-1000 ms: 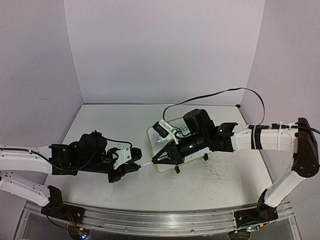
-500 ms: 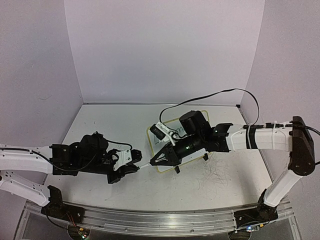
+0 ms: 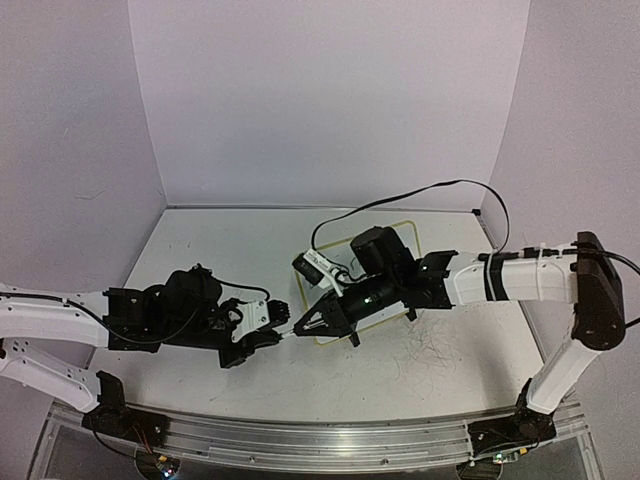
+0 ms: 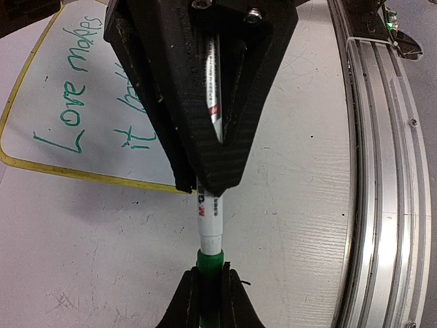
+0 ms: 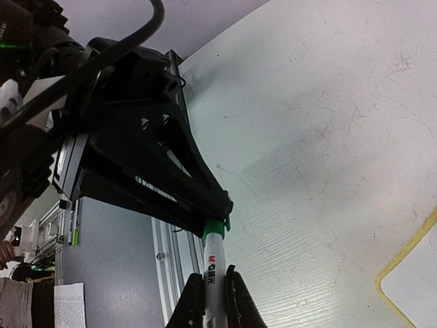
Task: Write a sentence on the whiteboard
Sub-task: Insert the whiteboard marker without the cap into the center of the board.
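White desk [image 3: 200, 260], scuffed with pen marks, boxed by lavender walls [image 3: 320, 100]; whiteboard [image 4: 89, 116] lies flat mid-desk beneath the right arm; left end effector [image 4: 210, 285] pinches the green cap [image 4: 210, 263] of a marker [image 4: 208, 205]; right end effector [image 5: 213, 283] pinches its barrel; the right arm has edged leftward since the earlier frame.

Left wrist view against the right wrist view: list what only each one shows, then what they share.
Only the left wrist view shows the green handwriting on the whiteboard, reading roughly "Love makes it", partly hidden behind the right gripper. Only the right wrist view shows the left arm's body with its black cable; of the board it catches just a yellow frame corner. Both show the marker stretched between the two grippers, right gripper shut on the white barrel, left gripper shut on the green cap, above the table beside the metal rail.
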